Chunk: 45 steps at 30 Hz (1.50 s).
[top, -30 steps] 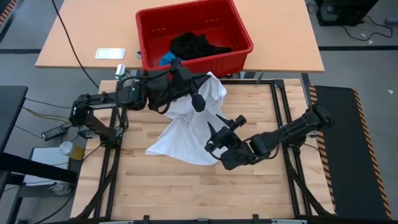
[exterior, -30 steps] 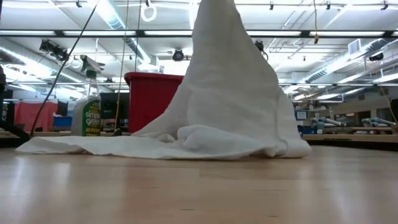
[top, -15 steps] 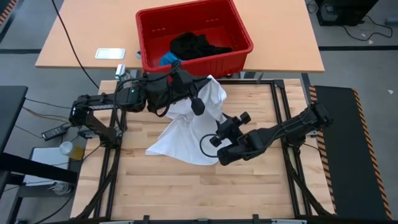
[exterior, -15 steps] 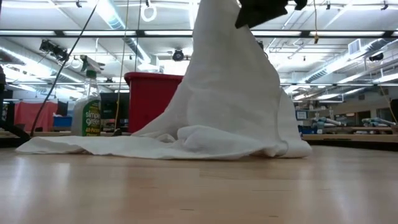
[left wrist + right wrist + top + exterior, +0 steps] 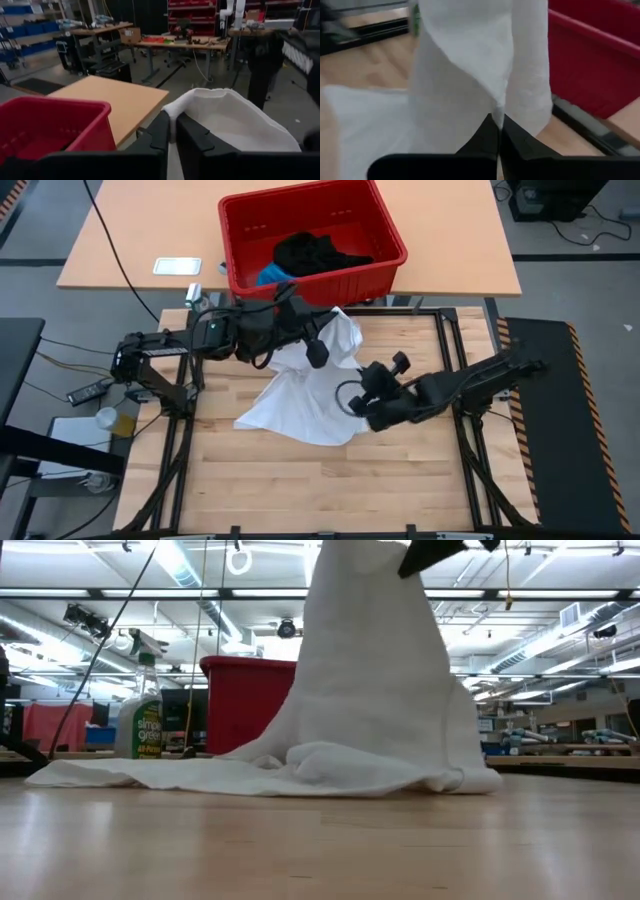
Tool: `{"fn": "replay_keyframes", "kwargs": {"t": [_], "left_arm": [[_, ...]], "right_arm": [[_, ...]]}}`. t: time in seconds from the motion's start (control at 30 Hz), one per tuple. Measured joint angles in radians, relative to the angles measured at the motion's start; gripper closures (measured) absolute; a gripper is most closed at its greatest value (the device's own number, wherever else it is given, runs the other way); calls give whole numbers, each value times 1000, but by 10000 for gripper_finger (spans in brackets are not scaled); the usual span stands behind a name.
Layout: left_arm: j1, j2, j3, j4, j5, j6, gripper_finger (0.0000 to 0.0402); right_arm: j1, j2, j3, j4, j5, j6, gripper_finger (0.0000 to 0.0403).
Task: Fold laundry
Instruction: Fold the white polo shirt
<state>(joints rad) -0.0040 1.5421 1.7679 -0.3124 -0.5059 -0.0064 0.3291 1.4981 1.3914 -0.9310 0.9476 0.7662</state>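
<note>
White garment (image 5: 300, 385) unfolded, hanging from left gripper (image 5: 172, 131), fingers clamped on its edge; right gripper (image 5: 499, 134) fingers pinched on lower cloth. Black garment (image 5: 310, 252) and blue garment (image 5: 268, 275) wait in basket (image 5: 385, 230).

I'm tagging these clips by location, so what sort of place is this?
Most likely a robotics lab or workshop: rows of workbenches and shelving beyond the table, strip lights overhead, and a spray bottle of cleaner beside the red basket.

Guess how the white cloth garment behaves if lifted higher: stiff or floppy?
Probably floppy: the white cloth garment hangs in a draped cone from the left claw, its hem pooled on the wooden table. Likely light; thin folds sag. It may slip, since only an edge is pinched.
</note>
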Motion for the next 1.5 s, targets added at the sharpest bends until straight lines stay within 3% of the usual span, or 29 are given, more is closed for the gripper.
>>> {"fn": "replay_keyframes", "kwargs": {"t": [0.23,0.43,0.53,0.67,0.83,0.93,1.0,1.23,1.5], "left_arm": [[1,-13,0,-105,33,-11,251],[-45,-47,1,-319,73,-45,177],[-101,-43,-13,-416,146,-126,172],[-225,-39,-130,-382,179,-210,181],[-357,-35,-382,-94,182,-237,199],[-388,-4,-518,102,177,-287,207],[-394,34,-568,148,172,-340,208],[-392,165,-586,-52,161,-406,209],[-327,241,-584,-64,241,-366,209]], "right_arm": [[-89,-159,0,-9,-335,21,396],[-152,-261,0,-17,-404,194,396],[-185,-298,0,-16,-410,226,396],[-228,-332,0,-16,-402,270,396],[-275,-347,0,-14,-378,309,396],[-292,-340,0,-14,-375,300,396],[-296,-334,0,-14,-370,310,396],[-295,-307,0,-5,-379,288,396],[-273,-300,0,55,-382,263,395]]}}
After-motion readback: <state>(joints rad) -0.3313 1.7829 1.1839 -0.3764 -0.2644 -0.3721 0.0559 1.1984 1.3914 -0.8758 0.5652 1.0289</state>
